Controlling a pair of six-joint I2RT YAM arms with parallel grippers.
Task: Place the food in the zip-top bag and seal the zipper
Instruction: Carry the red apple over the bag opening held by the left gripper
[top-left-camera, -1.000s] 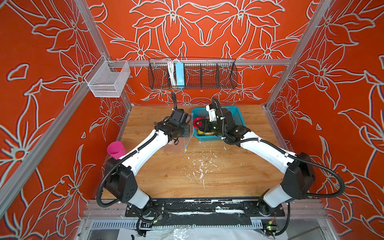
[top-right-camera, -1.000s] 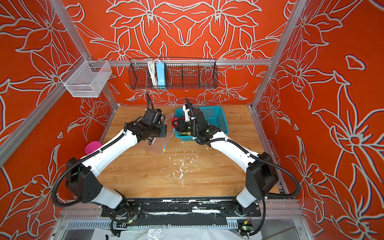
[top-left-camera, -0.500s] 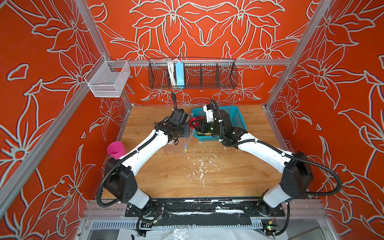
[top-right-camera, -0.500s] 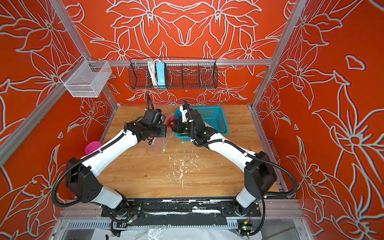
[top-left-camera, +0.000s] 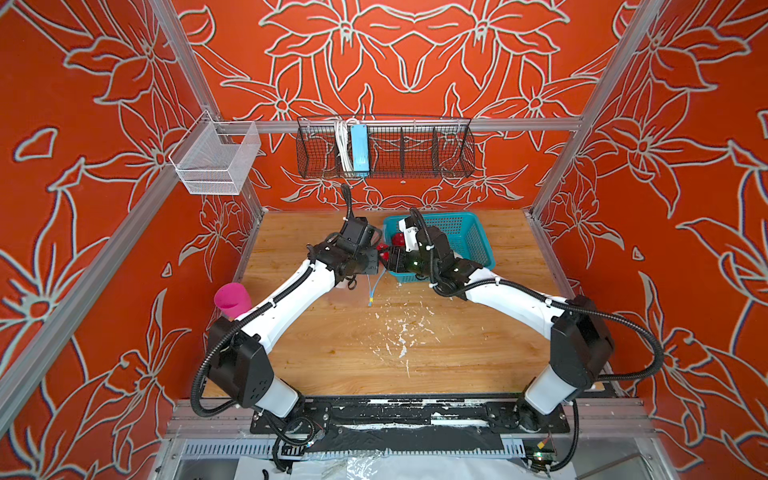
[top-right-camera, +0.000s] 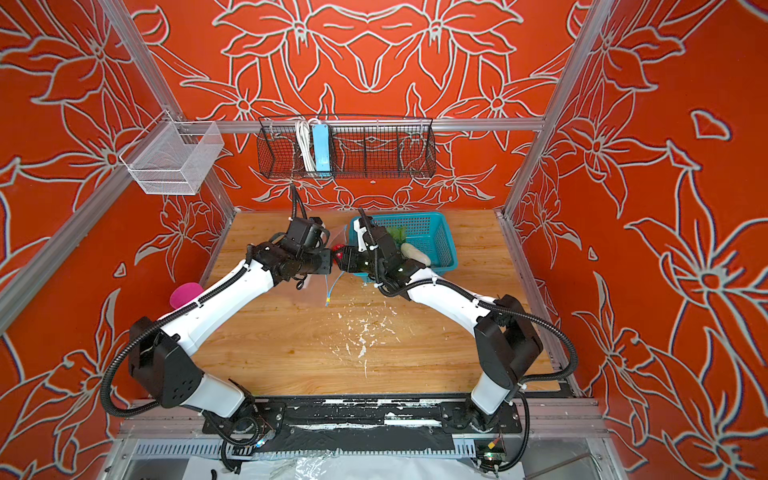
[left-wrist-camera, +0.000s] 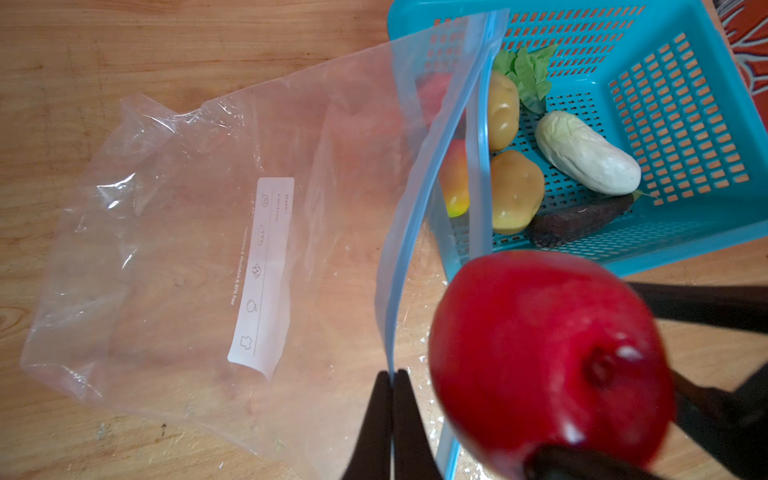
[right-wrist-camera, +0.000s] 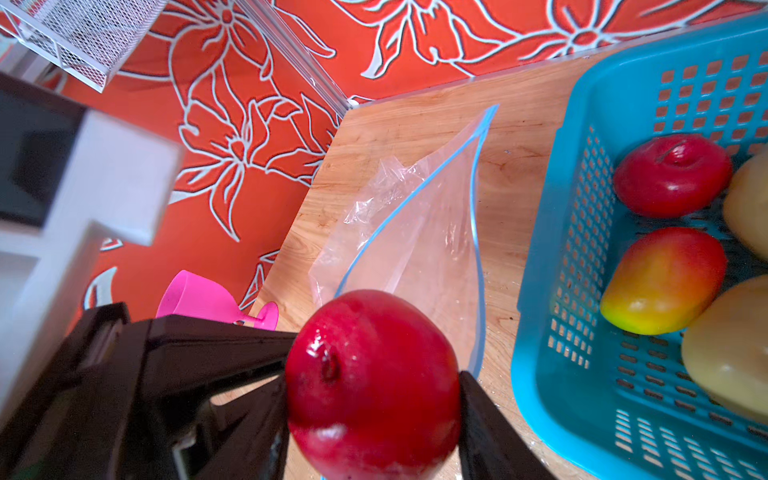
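One glossy red ball (right-wrist-camera: 372, 386), clear crinkly bag (left-wrist-camera: 166, 249)

The white label (left-wrist-camera: 262, 274) on the zip-top bag (left-wrist-camera: 166, 228) reads "Date:" and "Content:", beside it "reusable & BPA free".

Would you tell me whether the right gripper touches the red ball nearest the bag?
Touching: the right wrist view shows the right gripper clamping the red ball.

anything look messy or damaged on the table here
Yes: white flecks are scattered over the wooden tabletop between the zip-top bag and the robot's base, like chipped paint or residue; which one cannot be told. The black base rail at the near edge shows similar white scuffs. Nothing looks spilled from the teal basket.
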